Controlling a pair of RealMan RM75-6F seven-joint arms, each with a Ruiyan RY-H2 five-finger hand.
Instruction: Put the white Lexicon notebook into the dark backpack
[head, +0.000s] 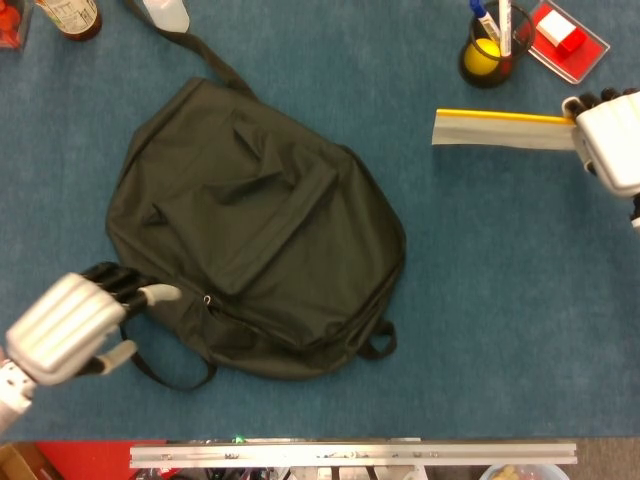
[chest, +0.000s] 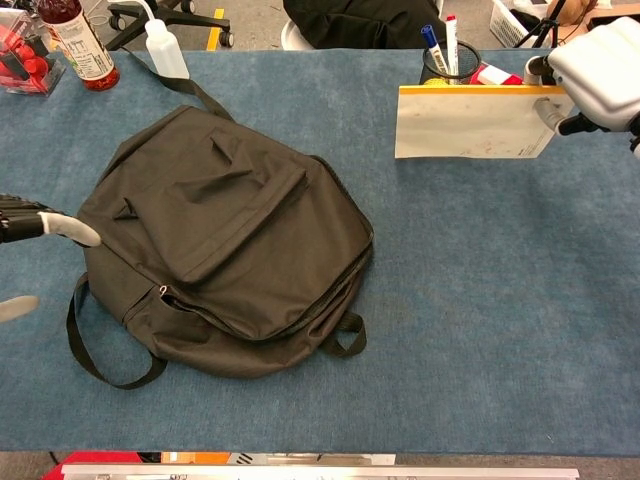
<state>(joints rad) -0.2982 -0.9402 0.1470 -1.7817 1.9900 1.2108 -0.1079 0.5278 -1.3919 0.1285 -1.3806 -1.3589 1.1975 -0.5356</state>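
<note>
The dark backpack (head: 250, 225) (chest: 225, 235) lies flat on the blue table, partly unzipped as far as I can see. The white Lexicon notebook (head: 500, 130) (chest: 470, 122), with a yellow spine edge, hangs in the air at the right, turned on edge. My right hand (head: 610, 140) (chest: 598, 75) grips its right end. My left hand (head: 75, 325) (chest: 35, 255) sits at the backpack's lower left corner with fingers spread, and its fingertips (head: 160, 293) reach the bag's edge near the zipper pull.
A mesh pen cup (head: 487, 50) (chest: 445, 65) with markers and a yellow ball stands behind the notebook. A red-and-white item (head: 565, 35) lies far right. A bottle (chest: 80, 40) and a squeeze bottle (chest: 165, 50) stand at the back left.
</note>
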